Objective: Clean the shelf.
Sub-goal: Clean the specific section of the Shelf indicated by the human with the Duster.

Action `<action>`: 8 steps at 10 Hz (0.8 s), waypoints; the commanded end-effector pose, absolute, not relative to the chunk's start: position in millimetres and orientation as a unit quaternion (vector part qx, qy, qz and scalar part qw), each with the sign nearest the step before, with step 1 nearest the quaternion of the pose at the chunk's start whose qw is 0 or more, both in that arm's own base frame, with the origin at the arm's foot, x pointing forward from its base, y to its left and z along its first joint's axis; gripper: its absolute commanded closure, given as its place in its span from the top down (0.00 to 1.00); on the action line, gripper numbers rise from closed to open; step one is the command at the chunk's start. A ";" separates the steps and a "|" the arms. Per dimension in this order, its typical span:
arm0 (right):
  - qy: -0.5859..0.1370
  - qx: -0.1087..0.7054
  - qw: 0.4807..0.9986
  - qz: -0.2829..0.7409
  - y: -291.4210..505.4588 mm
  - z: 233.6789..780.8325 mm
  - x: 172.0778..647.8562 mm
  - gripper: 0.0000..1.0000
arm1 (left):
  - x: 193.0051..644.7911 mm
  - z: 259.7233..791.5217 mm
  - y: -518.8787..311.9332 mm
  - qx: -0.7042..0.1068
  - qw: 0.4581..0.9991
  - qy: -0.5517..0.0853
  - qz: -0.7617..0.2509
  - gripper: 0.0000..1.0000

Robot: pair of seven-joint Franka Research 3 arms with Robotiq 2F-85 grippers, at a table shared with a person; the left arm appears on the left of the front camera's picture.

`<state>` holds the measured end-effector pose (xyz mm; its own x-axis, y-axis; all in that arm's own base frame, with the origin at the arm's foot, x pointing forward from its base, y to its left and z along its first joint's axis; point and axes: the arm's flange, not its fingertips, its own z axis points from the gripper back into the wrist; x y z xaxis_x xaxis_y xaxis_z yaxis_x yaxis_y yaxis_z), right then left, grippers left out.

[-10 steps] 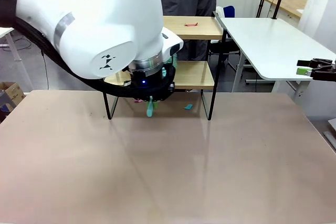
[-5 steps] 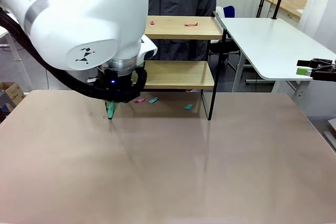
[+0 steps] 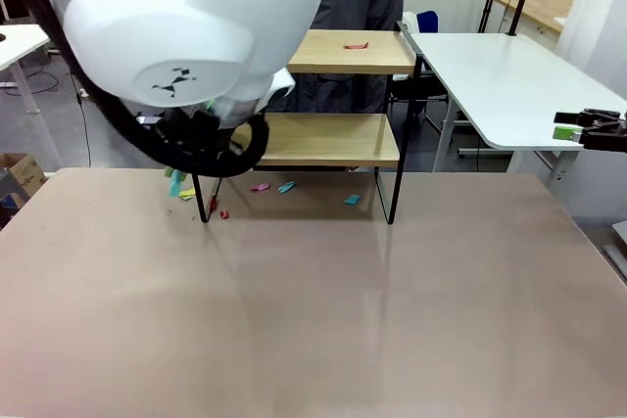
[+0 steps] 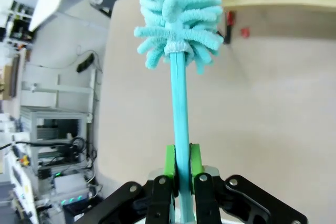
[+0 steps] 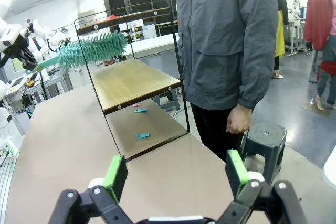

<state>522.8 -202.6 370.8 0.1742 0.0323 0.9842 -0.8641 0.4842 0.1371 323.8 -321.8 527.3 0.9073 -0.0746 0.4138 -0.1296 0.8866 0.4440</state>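
The shelf (image 3: 338,139) stands at the table's far edge, two wooden boards in a black frame. A red scrap (image 3: 357,46) lies on its top board. My left gripper (image 4: 179,169) is shut on the teal handle of a fluffy teal duster (image 4: 178,14). The duster head is held up at the shelf's left end, well above the table. In the front view my left arm hides the shelf's left part. In the right wrist view the duster (image 5: 92,50) shows at the shelf's (image 5: 131,80) far end. My right gripper (image 5: 176,174) stands open and empty, off the table's right side.
Small paper scraps lie on the table under the shelf: pink (image 3: 260,186), teal (image 3: 286,186), teal (image 3: 351,200), and a red one (image 3: 223,213) by the left leg. A person (image 5: 226,51) stands behind the shelf, a stool (image 5: 265,135) beside them. A white table (image 3: 500,85) is at right.
My left arm has swung left with the duster, from the shelf's middle to its left end. Scraps now show on the table by the front left leg. The right gripper has not moved.
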 end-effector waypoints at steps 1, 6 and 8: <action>-0.549 0.379 0.663 0.339 -201.0 374.4 523.3 1.00 | 326.4 517.6 -310.6 0.249 0.947 -0.202 0.016 0.13; -0.549 0.379 0.663 0.339 -201.0 374.4 523.3 1.00 | 319.5 541.8 -298.5 0.106 0.960 -0.242 -0.091 0.13; -0.549 0.379 0.663 0.339 -201.0 374.4 523.3 1.00 | 316.3 547.2 -282.5 0.053 0.948 -0.257 -0.180 0.13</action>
<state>522.8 -202.6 370.8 0.1742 0.0323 0.9842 -0.8641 0.4843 0.1371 325.6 -311.6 556.4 0.8272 -0.2860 0.4838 0.1900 0.9525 0.2381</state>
